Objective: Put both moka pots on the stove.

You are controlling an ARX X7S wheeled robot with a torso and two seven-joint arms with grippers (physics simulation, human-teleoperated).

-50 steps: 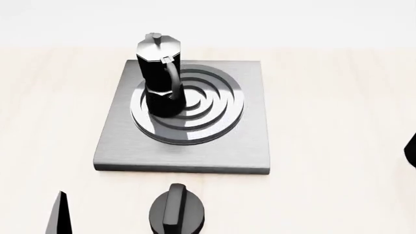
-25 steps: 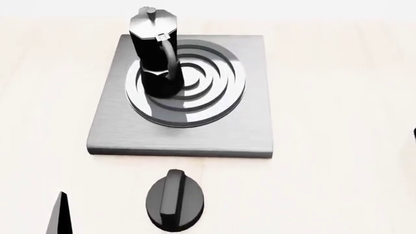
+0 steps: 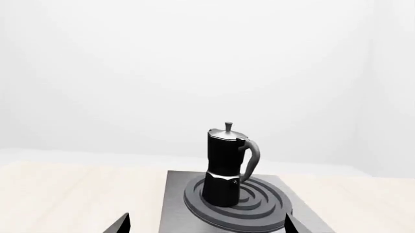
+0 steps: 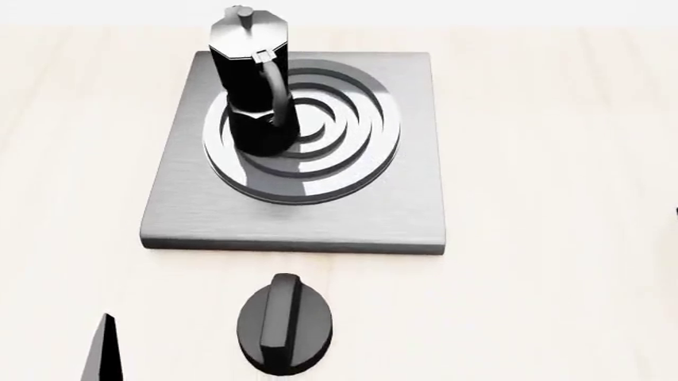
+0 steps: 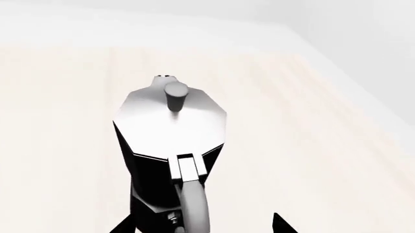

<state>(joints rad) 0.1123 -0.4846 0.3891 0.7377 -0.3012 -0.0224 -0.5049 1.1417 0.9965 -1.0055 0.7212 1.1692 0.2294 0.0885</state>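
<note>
One pot on the stove, the other under the right gripper.

In the head view, nearest is a dark tip of the left gripper [image 4: 103, 349] at the low edge, and beside it the round black knob [image 4: 284, 324] on the light wooden table [image 4: 551, 238]. Farther is the stove [image 4: 402, 214], and the first pot [image 4: 254, 87] stands upright on the far left part of its burner [image 4: 350, 151]. In the right wrist view, the second pot [image 5: 170, 145] stands on the table, just between the tips of the right gripper [image 5: 201, 225], handle toward the camera. If either gripper is closed or holds something, I cannot tell.
</note>
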